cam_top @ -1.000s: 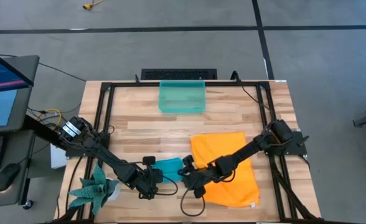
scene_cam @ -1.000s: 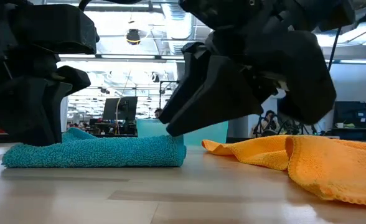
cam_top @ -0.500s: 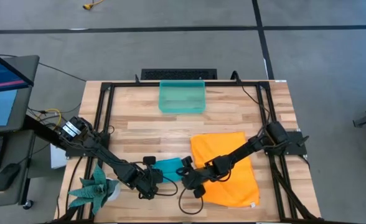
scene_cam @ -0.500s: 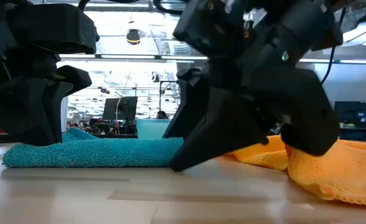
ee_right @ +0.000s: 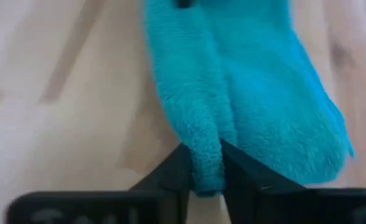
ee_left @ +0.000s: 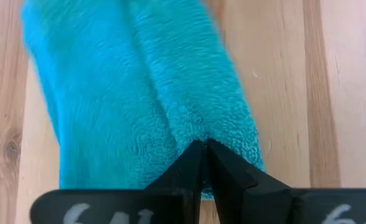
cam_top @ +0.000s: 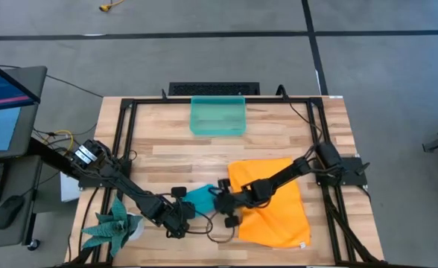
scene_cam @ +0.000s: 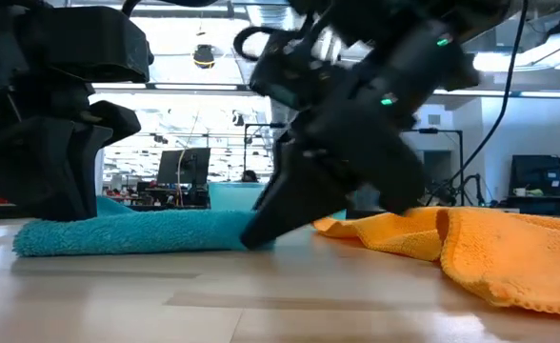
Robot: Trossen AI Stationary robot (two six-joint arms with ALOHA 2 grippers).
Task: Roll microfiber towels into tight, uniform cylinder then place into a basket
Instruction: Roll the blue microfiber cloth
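Teal towel (cam_top: 199, 199) lies near front edge, between both grippers. Left gripper (ee_left: 203, 163) pinches its left end, fingers closed on cloth. Right gripper (ee_right: 205, 169) nips right-end fold. Orange towel (cam_top: 275, 195) lies right; basket (cam_top: 217, 116) far. Soft, light pile; likely slumps; grip ends.
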